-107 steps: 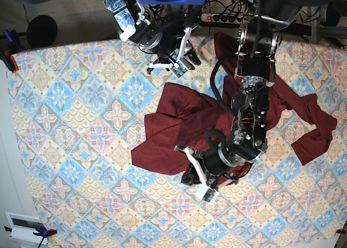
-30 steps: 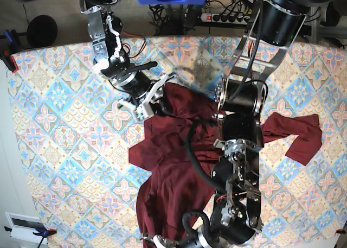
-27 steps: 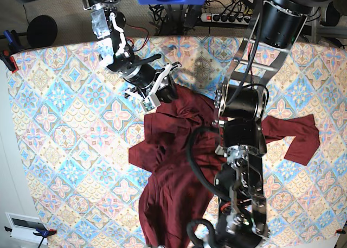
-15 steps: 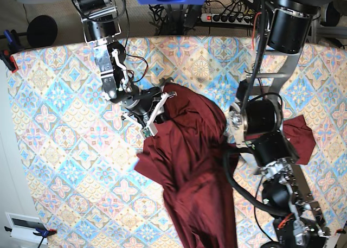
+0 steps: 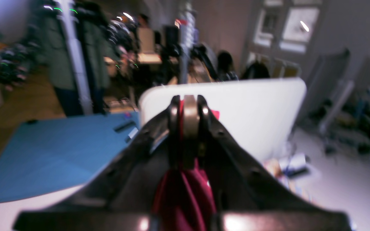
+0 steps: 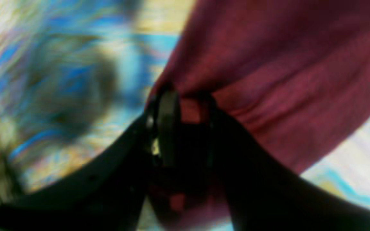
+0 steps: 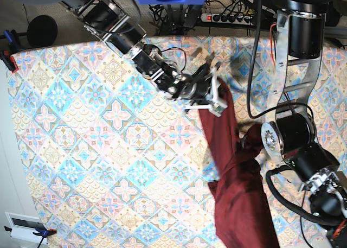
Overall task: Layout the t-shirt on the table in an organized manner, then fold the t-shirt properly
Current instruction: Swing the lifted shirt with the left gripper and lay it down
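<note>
I see the t-shirt (image 7: 233, 172), plain dark maroon, pulled into a long bunched strip, lifted off the table (image 7: 81, 150), a floral diamond-tiled cloth surface.

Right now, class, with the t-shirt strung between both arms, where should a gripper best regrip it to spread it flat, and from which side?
The t-shirt hangs as a narrow twisted band between the right gripper and the left gripper. Probably best: pinch its free long edge mid-band, coming from the open table side.
</note>
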Controlling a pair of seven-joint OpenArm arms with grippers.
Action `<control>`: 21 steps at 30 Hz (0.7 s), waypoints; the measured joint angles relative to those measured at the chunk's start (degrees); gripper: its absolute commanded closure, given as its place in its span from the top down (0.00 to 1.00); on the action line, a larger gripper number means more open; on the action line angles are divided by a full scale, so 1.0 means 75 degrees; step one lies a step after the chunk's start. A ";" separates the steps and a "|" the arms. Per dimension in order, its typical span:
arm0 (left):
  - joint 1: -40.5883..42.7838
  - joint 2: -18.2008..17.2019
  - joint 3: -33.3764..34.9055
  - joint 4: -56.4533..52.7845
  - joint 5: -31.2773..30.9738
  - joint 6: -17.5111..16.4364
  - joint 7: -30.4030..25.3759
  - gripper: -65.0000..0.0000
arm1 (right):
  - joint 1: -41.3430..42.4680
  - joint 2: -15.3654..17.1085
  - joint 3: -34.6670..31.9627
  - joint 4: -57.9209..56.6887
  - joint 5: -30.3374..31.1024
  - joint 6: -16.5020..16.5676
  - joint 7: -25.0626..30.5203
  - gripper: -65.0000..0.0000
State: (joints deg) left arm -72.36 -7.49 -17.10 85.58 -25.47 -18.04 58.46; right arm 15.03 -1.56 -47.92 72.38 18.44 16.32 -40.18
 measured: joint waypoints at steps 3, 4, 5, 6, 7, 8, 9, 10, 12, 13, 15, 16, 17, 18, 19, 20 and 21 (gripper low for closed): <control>-0.0085 -0.0280 -0.0318 -0.0207 -0.0108 -0.0058 -0.0143 0.00 | 0.0204 0.0035 -0.0860 0.0367 -0.0099 -0.0073 -0.0064 0.18; -0.0082 -0.0326 -0.0393 -0.0341 -0.0099 -0.0058 -0.0134 0.00 | 0.0219 0.0064 -0.1005 0.0632 -0.0117 0.0047 -0.0058 0.18; -0.0058 -0.0358 -0.0414 -0.0455 -0.0023 -0.0015 -0.0131 0.00 | 0.0216 0.0076 -0.1093 0.0912 -0.0067 0.0256 -0.0079 0.18; -0.0017 -0.0385 -0.0414 -0.0519 0.0061 0.0052 -0.0096 0.00 | 0.0187 0.0052 -0.1113 0.1207 -0.0058 0.0495 -0.0085 0.18; 0.0023 -0.0379 -0.0408 -0.0536 0.0055 0.0047 0.0015 0.00 | 0.0163 0.0029 -0.1116 0.1536 -0.0012 0.0606 -0.0041 0.18; 0.0044 -0.0338 -0.0382 -0.0536 0.0003 0.0029 0.0038 0.00 | 0.0160 0.0009 -0.1110 0.1871 -0.0012 0.0629 -0.0012 0.18; 0.0038 -0.0265 -0.0367 -0.0533 -0.0175 0.0026 0.0009 0.00 | 0.0160 -0.0012 -0.1026 0.2229 -0.0032 0.0638 -0.0020 0.18; 0.0006 -0.0149 -0.0356 -0.0530 -0.0361 -0.0003 -0.0058 0.00 | 0.0152 -0.0020 -0.0804 0.2570 -0.0017 0.0659 -0.0003 0.18; 0.0026 0.0201 -0.0294 -0.0478 -0.0460 -0.0012 -0.0236 0.00 | -0.0009 -0.0003 -0.0108 0.3229 -0.0020 0.0595 0.0017 0.18; 0.0213 0.0423 -0.0119 -0.0434 -0.0522 -0.0026 -0.0300 0.00 | -0.0239 0.0017 0.0230 0.3512 -0.0064 0.0530 0.0125 0.18; 0.0699 0.0807 0.0204 -0.0443 -0.0460 -0.0026 -0.0172 0.00 | -0.0726 0.0449 0.0804 0.3972 0.0003 0.0600 0.0146 0.18; 0.0988 0.1014 0.0379 -0.0472 -0.0356 0.0029 -0.0169 0.00 | -0.0994 0.0726 0.1003 0.4121 -0.0006 0.0662 0.0038 0.18; 0.1265 0.1201 0.0548 -0.0513 -0.0265 0.0044 -0.0099 0.00 | -0.1236 0.1011 0.1201 0.4249 -0.0020 0.0688 -0.0096 0.18; 0.1472 0.1393 0.0697 -0.0548 -0.0230 0.0032 0.0023 0.00 | -0.1428 0.1227 0.1411 0.4345 -0.0079 0.0612 -0.0172 0.18; 0.1635 0.1577 0.0860 -0.0562 -0.0233 0.0026 0.0044 0.00 | -0.1588 0.1378 0.1649 0.4436 -0.0169 0.0560 -0.0108 0.18; 0.1743 0.1769 0.1032 -0.0562 -0.0268 -0.0006 -0.0058 0.00 | -0.1693 0.1492 0.1851 0.4552 -0.0166 0.0545 -0.0038 0.18; 0.1821 0.1923 0.1212 -0.0539 -0.0254 -0.0029 -0.0358 0.00 | -0.1781 0.1545 0.2028 0.4683 -0.0117 0.0557 0.0061 0.18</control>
State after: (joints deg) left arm -58.70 6.94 -8.01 81.54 -27.38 -18.26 55.77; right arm 1.67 10.02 -32.71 107.50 17.56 20.49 -39.72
